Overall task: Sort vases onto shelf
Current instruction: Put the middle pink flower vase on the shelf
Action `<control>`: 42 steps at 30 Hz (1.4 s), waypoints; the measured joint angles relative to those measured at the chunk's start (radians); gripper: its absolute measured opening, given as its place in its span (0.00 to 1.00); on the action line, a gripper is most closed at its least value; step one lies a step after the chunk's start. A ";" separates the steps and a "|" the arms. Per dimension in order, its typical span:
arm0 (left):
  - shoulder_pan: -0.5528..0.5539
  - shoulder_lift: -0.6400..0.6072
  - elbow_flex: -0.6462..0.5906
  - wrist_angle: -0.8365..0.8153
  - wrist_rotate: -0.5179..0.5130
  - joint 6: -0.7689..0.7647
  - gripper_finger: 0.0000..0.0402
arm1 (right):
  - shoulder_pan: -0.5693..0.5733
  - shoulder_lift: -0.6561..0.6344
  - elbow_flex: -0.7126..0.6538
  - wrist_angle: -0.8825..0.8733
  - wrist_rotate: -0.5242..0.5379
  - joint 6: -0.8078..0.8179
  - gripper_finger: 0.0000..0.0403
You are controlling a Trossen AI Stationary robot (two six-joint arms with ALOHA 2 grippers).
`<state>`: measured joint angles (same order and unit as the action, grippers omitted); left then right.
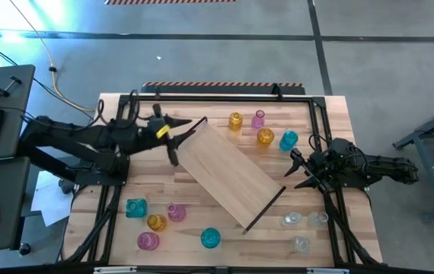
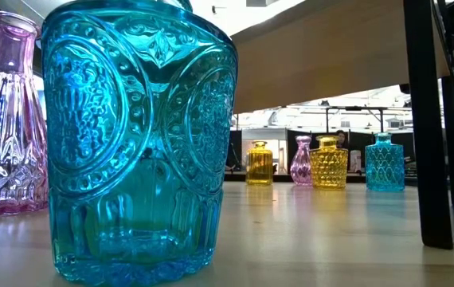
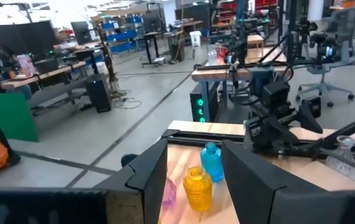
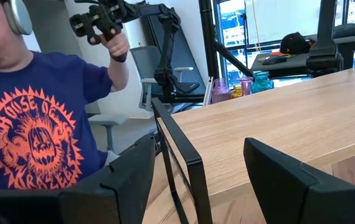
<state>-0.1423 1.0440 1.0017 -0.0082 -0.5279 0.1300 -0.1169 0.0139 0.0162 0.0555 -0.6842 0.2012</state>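
Twelve vases on the table (image 1: 339, 114): four behind the shelf (image 1: 228, 171), five front-left, three clear front-right. Left gripper (image 1: 183, 133) is above the tilted shelf's end; right gripper (image 1: 297, 169) spread just beside the shelf.

You had a pale, light-wood rectangular shelf board (image 1: 228, 173) with thin dark end pieces standing on the striped blond wooden tabletop (image 1: 339, 114). Nearest the low camera stood a teal-blue glass vase (image 2: 138, 139) embossed with beaded medallions, beside a ribbed pink glass vase (image 2: 5, 119). Farther back, an amber diamond-textured glass vase (image 2: 328, 163) glowed.
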 joint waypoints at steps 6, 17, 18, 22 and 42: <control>0.093 0.112 0.067 -0.006 0.138 -0.025 0.35 | 0.000 0.000 0.000 0.000 0.000 0.001 0.57; 0.132 0.338 0.210 0.003 0.254 0.106 0.35 | 0.000 0.000 0.000 0.127 0.010 0.129 0.57; 0.134 0.358 0.230 0.006 0.254 0.113 0.35 | 0.000 0.000 0.000 0.148 0.011 0.142 0.57; 0.159 0.421 0.314 0.000 0.263 0.078 0.35 | 0.000 0.000 0.000 0.206 0.070 0.120 0.57; 0.256 0.357 0.449 -0.225 0.227 0.129 0.35 | 0.000 0.000 0.000 0.435 0.541 0.003 0.57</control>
<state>0.1139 1.4010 1.4502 -0.2337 -0.3006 0.2590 -0.1173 0.0135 0.0158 0.4904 -0.1434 0.2047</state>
